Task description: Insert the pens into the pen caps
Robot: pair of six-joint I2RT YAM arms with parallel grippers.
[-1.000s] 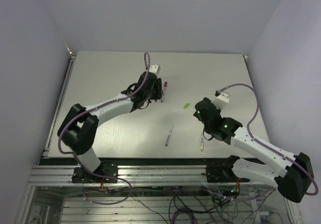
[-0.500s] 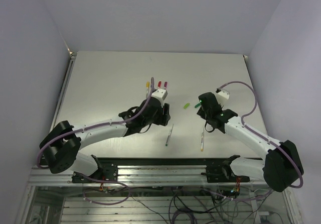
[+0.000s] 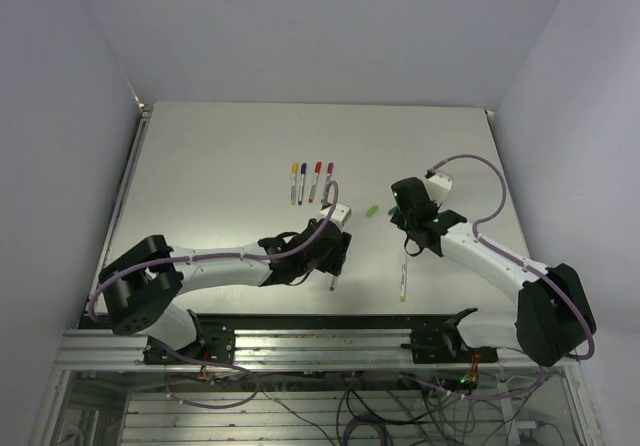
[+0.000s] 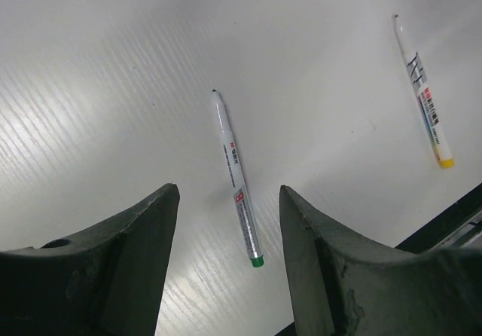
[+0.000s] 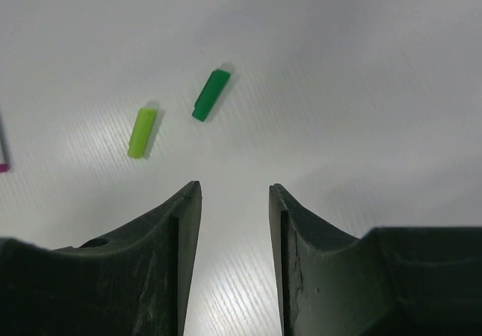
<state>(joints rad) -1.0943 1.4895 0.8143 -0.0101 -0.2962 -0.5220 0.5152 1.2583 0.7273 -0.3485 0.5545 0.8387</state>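
- Pale grey table point(image 3: 200, 166) under lavender walls is carrying every item; a row of four capped pens point(image 3: 316, 178) is lying at 12 o'clock from the left arm's wrist, well apart from both grippers.
- Left gripper point(image 4: 228, 200): fingers are standing spread and are pinching nothing.
- Green-ended pen point(image 4: 235, 174): it is lying flat on the table in the gap between those fingers, uncapped. Its long axis is running from 11 o'clock (dark tip) to 5 o'clock (green end), so it is crossing the closing line nearly square.
- Yellow-ended pen point(image 4: 422, 95): it is resting at 2 o'clock from the left gripper, well apart, and roughly parallel to the green one.
- Right gripper point(image 5: 234, 193): fingers are parted and holding nothing.
- Dark green cap point(image 5: 211, 95): it is lying at about 12 o'clock from the right gripper's gap, tilted toward 1 o'clock.
- Light green cap point(image 5: 141, 132): it is sitting at 10 o'clock, just beside the dark one and not touching it.
- Judgement: the left arm is nearer the green-ended pen and the right arm is nearer the caps. A straight descent is looking sufficient for the left.
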